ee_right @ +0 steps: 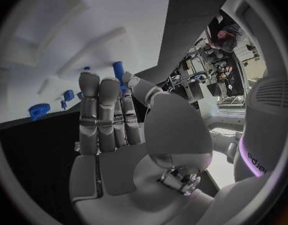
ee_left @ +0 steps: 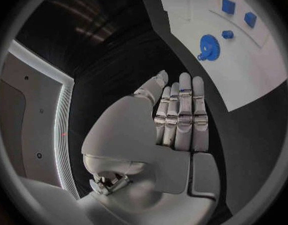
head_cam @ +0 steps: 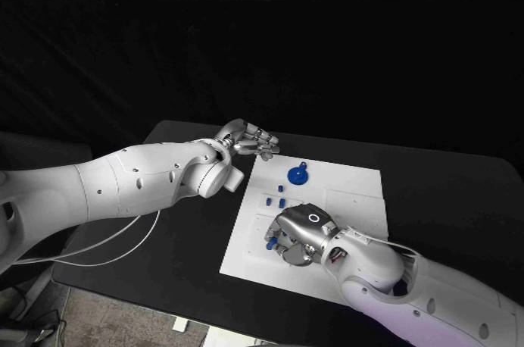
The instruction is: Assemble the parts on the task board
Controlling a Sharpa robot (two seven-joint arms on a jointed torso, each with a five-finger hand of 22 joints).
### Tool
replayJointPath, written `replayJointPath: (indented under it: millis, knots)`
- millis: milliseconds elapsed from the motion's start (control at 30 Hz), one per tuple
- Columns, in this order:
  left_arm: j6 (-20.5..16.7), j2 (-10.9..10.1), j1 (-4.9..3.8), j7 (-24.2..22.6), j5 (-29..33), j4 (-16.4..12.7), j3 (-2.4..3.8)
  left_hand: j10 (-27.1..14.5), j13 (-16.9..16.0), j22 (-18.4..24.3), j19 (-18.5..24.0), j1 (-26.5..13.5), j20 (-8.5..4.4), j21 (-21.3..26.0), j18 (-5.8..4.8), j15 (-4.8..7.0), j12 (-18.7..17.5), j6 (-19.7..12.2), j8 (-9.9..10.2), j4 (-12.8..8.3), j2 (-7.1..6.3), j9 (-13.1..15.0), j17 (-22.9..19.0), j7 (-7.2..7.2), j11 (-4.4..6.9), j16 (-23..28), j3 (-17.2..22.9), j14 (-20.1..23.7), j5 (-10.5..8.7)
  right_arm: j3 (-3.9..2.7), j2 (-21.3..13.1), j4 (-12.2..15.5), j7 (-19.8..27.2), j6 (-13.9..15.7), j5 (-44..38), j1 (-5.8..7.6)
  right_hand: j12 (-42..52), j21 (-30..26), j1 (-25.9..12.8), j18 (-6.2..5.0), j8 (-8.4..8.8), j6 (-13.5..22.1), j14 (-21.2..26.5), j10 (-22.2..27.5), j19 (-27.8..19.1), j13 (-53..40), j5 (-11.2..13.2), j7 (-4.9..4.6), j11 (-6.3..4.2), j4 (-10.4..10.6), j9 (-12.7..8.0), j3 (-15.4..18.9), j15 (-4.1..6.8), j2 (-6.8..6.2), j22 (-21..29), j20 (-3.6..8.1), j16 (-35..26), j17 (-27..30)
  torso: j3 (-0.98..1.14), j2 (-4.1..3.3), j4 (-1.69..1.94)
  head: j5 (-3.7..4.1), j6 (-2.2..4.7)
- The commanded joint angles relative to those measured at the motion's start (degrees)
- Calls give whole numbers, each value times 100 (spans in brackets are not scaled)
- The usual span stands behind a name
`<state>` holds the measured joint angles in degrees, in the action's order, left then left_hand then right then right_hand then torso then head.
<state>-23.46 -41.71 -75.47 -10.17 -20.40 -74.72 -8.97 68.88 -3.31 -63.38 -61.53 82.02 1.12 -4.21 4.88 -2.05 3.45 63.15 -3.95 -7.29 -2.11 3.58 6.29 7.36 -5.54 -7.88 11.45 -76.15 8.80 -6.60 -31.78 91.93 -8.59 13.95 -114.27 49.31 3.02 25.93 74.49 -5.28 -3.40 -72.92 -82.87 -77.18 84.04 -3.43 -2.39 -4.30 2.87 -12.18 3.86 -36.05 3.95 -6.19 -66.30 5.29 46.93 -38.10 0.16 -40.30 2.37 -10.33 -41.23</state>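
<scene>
The white task board (head_cam: 350, 199) lies mid-table. A blue gear (head_cam: 297, 174) stands near its far left edge, with small blue parts (head_cam: 281, 201) just in front of it. My right hand (head_cam: 304, 233) hovers low over the board's near left area. Its thumb and a finger pinch a short blue peg (head_cam: 271, 243), which shows at the fingertips (ee_right: 119, 69). My left hand (head_cam: 249, 140) hangs above the black table just past the board's far left corner. Its fingers (ee_left: 181, 110) are straight and hold nothing. The gear (ee_left: 209, 46) and the blue parts (ee_left: 228, 6) lie nearer to me than they do.
The black table (head_cam: 437, 173) surrounds the board on all sides. A white cable (head_cam: 109, 252) loops off the left arm near the table's left edge. Raised white blocks and recesses (ee_right: 88, 52) cover the board by the right hand.
</scene>
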Motion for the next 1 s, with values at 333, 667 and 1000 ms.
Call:
replayJointPath:
  millis: [333,667,1000]
  knots:
    - [74,11,-8,-28,31,-3,3,-47,1,-7,8,2,-3,25,-46,-24,3,-26,27,-28,35,9,7,15,2,15,12,-24,22,4,32,-10,-114,-151,-250,-4,39,-42,-31,-106,-27,-39,0,-258,196,-8,-36,5,-209,18,10,-44,24,18,-16,34,-21,-10,-1,2,-4,-13,-13]
    - [80,22,-8,-19,31,-1,3,-47,1,-7,8,2,-3,25,-46,-24,3,-26,27,-28,35,9,7,15,2,15,12,-24,22,129,131,-106,40,-289,-25,-3,37,-127,-131,-129,-24,188,-7,24,206,-7,-56,-53,-144,56,-2,256,-62,-12,3,-59,5,16,1,3,4,9,-23]
    - [92,29,-8,-7,31,3,3,-47,1,-7,8,2,-3,25,-46,-24,3,-26,27,-28,35,9,7,15,2,15,12,-24,22,235,207,-214,94,-221,124,-3,30,-336,-308,-215,-14,620,-8,657,215,7,-67,-142,49,177,-25,680,-202,-157,129,-187,25,103,-1,2,1,-1,-30]
